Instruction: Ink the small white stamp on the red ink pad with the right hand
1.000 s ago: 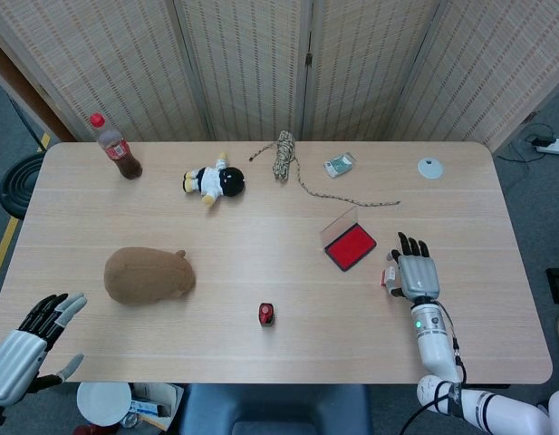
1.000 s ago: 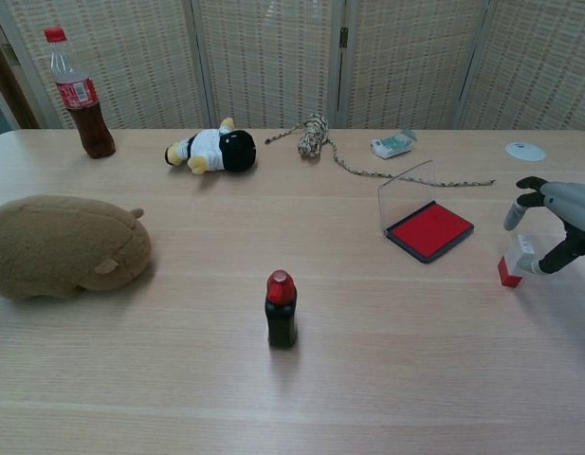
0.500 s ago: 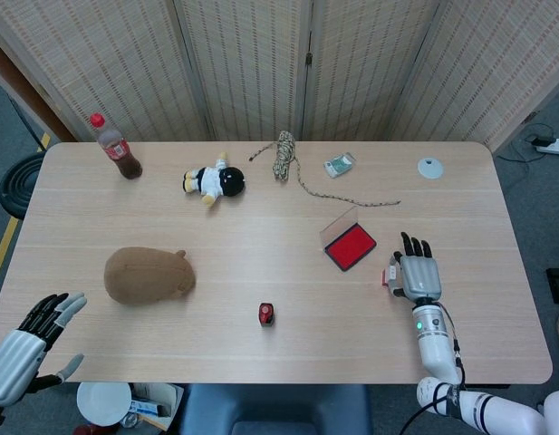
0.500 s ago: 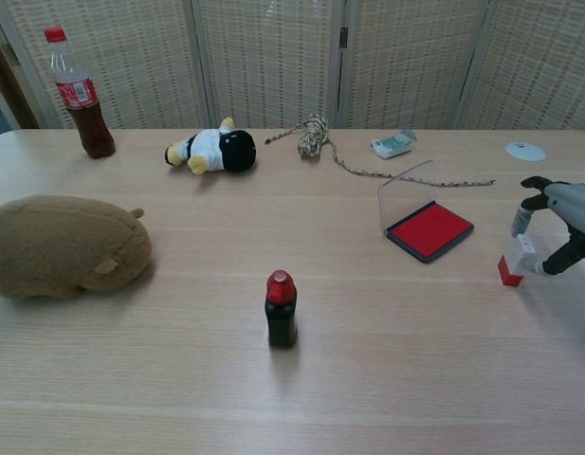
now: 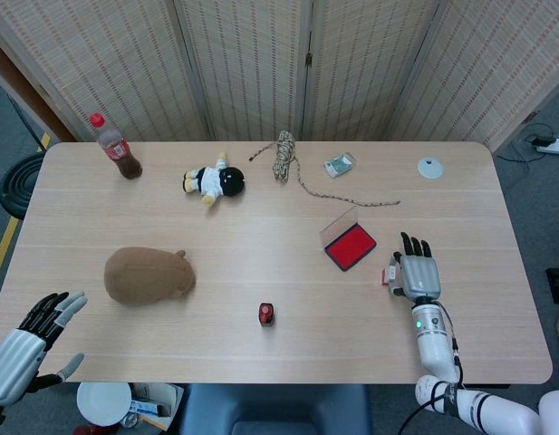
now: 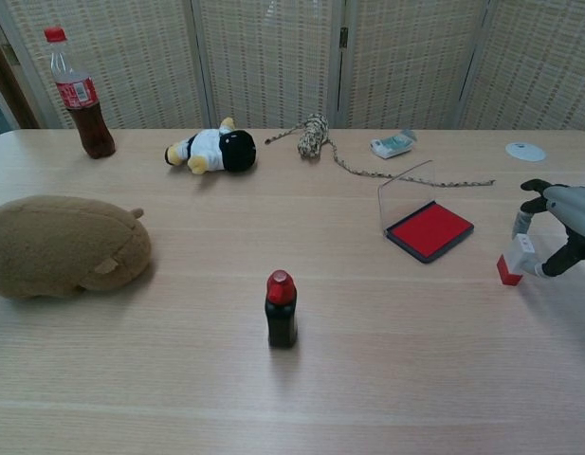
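The fingers (image 6: 525,224) of the right hand (image 6: 555,227) curl around the small white stamp (image 6: 513,260), thumb on one side and a fingertip on the other, so it looks pinched, though whether the grip is firm cannot be told. The stamp stands on the table (image 6: 368,360) on its right half, just beside the red ink pad (image 6: 429,230) but apart from it, white body up and red base down.

By its look the stamp is light, hard plastic, rigid and somewhat slick; it should lift with little force but could twist or slip out of a loose pinch. The best hold is probably on the white upper body, opposite flat faces, keeping the red base free to meet the ink. The pad is shallow with a clear lid standing open at its back edge, and a sideways approach could catch that lid.

From the head view the right hand (image 5: 416,273) covers most of the stamp (image 5: 388,275), leaving only a sliver visible beside the pad (image 5: 351,246). In the chest view the hand is cut off by the frame's edge. The left hand (image 5: 34,337) hangs off the table's near corner, fingers spread and holding nothing, seen only from above.
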`<state>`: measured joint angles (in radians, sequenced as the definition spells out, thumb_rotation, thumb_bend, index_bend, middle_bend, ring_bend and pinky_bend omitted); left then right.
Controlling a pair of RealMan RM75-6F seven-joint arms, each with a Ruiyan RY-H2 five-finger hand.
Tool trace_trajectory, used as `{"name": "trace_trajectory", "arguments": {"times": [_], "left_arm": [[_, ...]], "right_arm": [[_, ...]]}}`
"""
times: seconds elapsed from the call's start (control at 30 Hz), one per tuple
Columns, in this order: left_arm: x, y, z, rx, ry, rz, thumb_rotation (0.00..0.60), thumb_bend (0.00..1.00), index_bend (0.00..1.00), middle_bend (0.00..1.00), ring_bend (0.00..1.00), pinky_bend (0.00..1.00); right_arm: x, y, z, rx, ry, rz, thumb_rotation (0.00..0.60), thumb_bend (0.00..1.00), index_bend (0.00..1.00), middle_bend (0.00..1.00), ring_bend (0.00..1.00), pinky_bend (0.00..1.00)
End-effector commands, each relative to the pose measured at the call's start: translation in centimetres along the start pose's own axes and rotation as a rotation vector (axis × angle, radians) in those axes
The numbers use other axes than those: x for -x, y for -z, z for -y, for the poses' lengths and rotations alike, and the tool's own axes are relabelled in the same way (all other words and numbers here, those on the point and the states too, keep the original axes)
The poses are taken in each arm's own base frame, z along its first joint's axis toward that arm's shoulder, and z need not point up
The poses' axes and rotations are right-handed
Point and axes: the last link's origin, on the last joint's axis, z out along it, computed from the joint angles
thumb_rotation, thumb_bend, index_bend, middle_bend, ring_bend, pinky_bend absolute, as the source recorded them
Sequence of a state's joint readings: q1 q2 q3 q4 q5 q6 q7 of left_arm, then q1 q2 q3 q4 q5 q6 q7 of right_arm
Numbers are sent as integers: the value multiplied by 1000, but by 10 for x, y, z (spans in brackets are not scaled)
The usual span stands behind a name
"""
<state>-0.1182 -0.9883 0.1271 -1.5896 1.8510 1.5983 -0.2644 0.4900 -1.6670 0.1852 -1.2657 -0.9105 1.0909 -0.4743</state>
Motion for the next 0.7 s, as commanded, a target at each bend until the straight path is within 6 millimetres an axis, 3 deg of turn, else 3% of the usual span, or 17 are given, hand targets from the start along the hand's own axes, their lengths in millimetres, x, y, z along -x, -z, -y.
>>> {"name": "trace_trajectory", "arguments": {"times": [0.03, 0.37, 0.7], "left_arm": [[0, 0, 0, -1, -1, 0, 600, 337, 0, 0, 0, 58], [0, -2, 0, 0, -1, -1, 600, 337, 0, 0, 0, 57], [3, -6, 1, -16, -10, 7, 600, 337, 0, 0, 0, 58]], "right_arm": [[1, -1, 1, -4, -3, -1, 600, 257, 543, 44, 0, 0], [-3, -1, 1, -5, -15, -12, 600, 258, 666, 92, 0, 0], [-29, -8, 8, -20, -63, -49, 600, 263, 683, 106, 0, 0]]}}
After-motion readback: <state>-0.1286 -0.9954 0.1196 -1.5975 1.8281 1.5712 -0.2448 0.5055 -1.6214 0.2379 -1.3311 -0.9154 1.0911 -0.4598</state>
